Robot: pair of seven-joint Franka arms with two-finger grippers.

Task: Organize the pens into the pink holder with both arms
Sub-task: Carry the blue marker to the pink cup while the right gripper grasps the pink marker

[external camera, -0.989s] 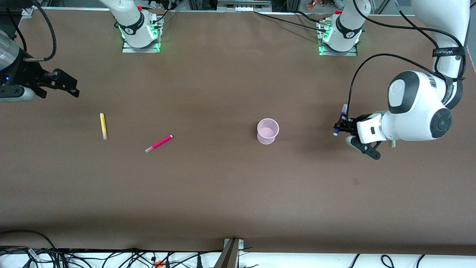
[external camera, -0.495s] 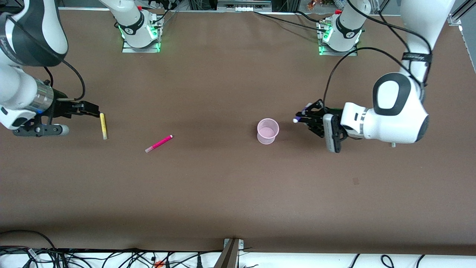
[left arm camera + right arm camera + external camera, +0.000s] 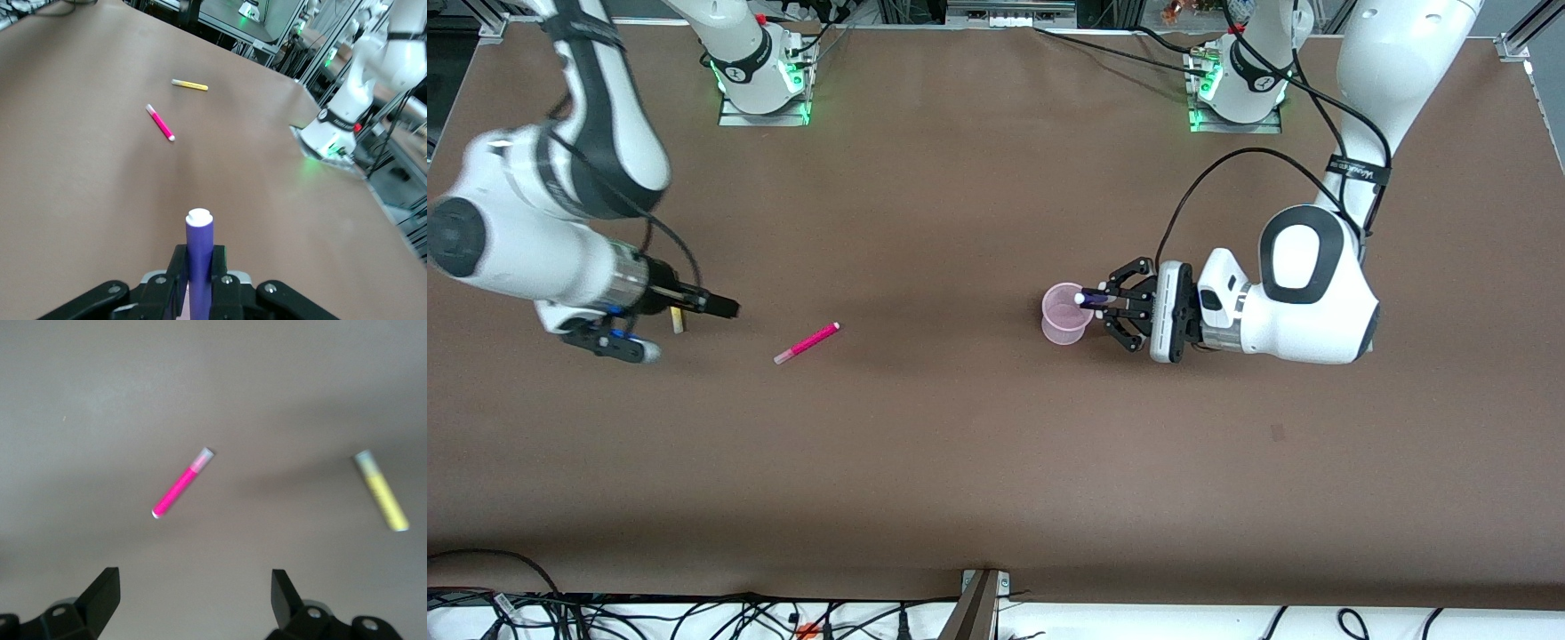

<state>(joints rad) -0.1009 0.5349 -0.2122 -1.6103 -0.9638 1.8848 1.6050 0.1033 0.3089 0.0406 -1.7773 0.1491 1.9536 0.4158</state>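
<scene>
The pink holder (image 3: 1067,318) stands upright mid-table. My left gripper (image 3: 1100,301) is shut on the dark purple pen (image 3: 1092,300) and holds it level, with its pale tip over the holder's rim. In the left wrist view the purple pen (image 3: 199,250) sticks out from my left gripper (image 3: 199,268). My right gripper (image 3: 720,308) is open and empty over the table between the yellow pen (image 3: 678,325) and the magenta pen (image 3: 807,342). The arm covers most of the yellow pen. The right wrist view shows my right gripper (image 3: 193,593), the magenta pen (image 3: 181,485) and the yellow pen (image 3: 381,491). The green pen is out of view.
The brown table (image 3: 960,444) carries the two arm bases (image 3: 763,71) (image 3: 1236,84) along its edge farthest from the front camera. Cables hang along the near edge. The left wrist view shows the magenta pen (image 3: 160,123) and the yellow pen (image 3: 190,85) lying apart.
My left gripper has carried the purple pen toward the right arm's end, up to the holder's rim. My right gripper has swung in over the yellow pen toward the magenta pen.
</scene>
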